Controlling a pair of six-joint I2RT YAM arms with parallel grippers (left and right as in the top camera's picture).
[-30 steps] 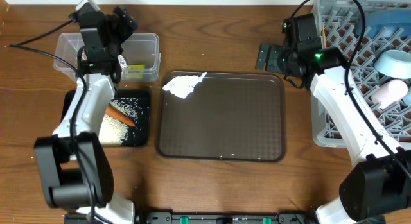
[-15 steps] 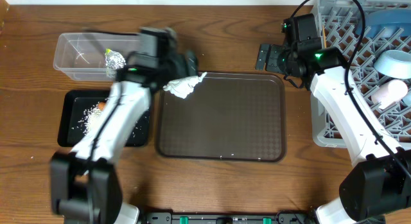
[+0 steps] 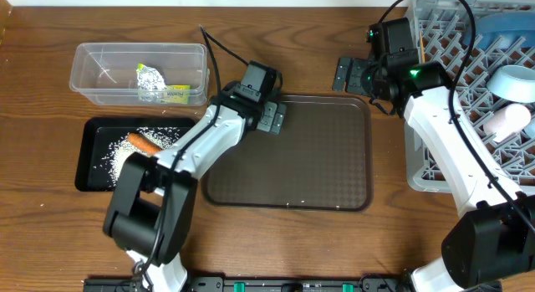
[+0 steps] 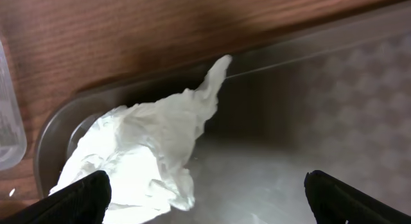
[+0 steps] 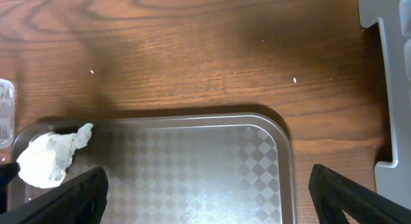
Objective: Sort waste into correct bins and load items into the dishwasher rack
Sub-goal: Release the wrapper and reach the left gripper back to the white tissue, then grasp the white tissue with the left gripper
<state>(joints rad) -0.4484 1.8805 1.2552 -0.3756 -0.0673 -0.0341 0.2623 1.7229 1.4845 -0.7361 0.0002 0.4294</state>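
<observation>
Overhead view: bright, even light, sharp throughout; faint soft shadows on brown wooden table. Left wrist view: soft focus; crumpled white paper overexposed; pale glare across dark brown plastic serving tray, shadow under its far rim. Right wrist view: sheen on tray's chequered surface.

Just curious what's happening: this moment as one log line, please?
left tool: open above paper | right tool: open, empty | paper: on brown tray

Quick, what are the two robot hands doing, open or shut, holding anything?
Left end effector: open, empty, by the crumpled white paper.
Right end effector: open, empty.
</observation>
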